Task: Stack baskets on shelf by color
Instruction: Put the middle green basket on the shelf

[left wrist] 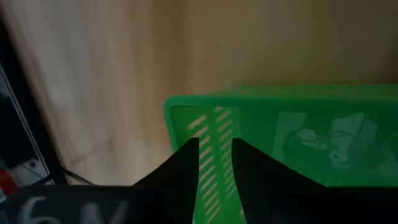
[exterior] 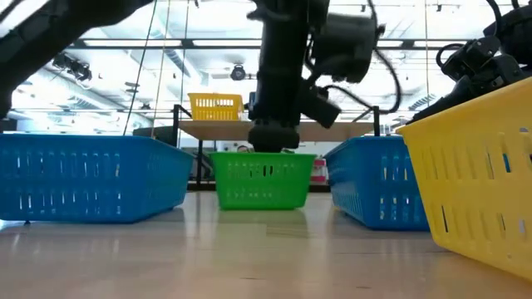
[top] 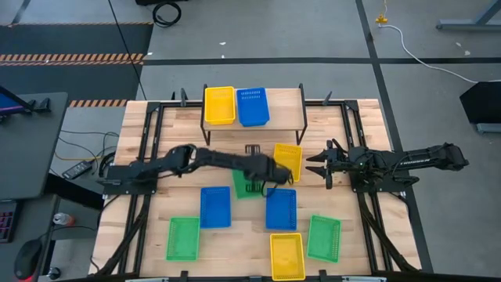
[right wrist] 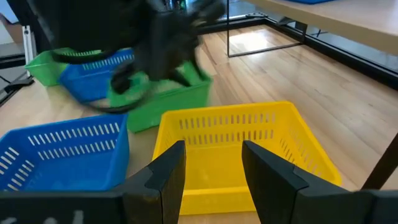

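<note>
Green basket (top: 244, 185): mid-table, in front of the shelf (top: 286, 107), the left gripper's (left wrist: 215, 163) fingers open over it. Right gripper (top: 315, 166): fingers spread, empty, just beside a yellow basket (top: 288, 160). On the shelf: one yellow basket (top: 220, 105), one blue (top: 253, 106).

No text, label, brand, number or sign can be read in any view — the baskets' sides carry plain slots, the green one also a blurred design. The left wrist view shows pale marks on the dark housing at the picture's lower edge, and the right wrist view likewise — both too blurred to read.
</note>
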`<state>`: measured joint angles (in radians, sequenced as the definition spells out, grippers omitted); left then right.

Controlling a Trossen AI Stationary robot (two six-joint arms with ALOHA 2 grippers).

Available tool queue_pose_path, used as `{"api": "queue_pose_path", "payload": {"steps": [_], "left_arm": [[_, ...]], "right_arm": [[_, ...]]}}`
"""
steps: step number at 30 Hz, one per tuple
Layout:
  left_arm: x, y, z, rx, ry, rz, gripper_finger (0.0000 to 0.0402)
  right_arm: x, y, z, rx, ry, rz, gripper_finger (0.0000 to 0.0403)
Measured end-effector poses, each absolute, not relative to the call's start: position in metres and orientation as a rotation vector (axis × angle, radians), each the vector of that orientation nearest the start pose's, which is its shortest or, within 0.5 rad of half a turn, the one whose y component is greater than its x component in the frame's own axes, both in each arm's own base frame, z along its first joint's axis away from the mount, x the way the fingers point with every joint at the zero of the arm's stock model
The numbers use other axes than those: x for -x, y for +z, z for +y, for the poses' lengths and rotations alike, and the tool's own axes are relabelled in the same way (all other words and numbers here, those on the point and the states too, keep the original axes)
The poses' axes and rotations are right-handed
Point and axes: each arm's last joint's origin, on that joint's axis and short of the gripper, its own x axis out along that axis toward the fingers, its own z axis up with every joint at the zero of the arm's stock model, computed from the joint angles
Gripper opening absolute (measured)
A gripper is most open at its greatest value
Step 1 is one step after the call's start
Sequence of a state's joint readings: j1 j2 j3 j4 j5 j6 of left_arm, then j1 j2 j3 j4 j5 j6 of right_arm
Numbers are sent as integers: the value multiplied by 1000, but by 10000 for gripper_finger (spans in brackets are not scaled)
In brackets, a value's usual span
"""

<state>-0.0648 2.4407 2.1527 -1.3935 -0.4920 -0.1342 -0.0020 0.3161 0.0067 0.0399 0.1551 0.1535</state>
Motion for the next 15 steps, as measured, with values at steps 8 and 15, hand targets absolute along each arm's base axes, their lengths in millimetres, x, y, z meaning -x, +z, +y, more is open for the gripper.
{"api": "queue_pose_path", "payload": {"steps": [8, 15], "left_arm": [[-453, 217, -24, -215, 381, 1500, 94], [-441, 247, -68, -36, 344, 1398, 87]], "right_arm": [[-114, 142, -5, -110, -173, 258, 165], [-114, 142, -5, -106, -173, 259, 165]]}}
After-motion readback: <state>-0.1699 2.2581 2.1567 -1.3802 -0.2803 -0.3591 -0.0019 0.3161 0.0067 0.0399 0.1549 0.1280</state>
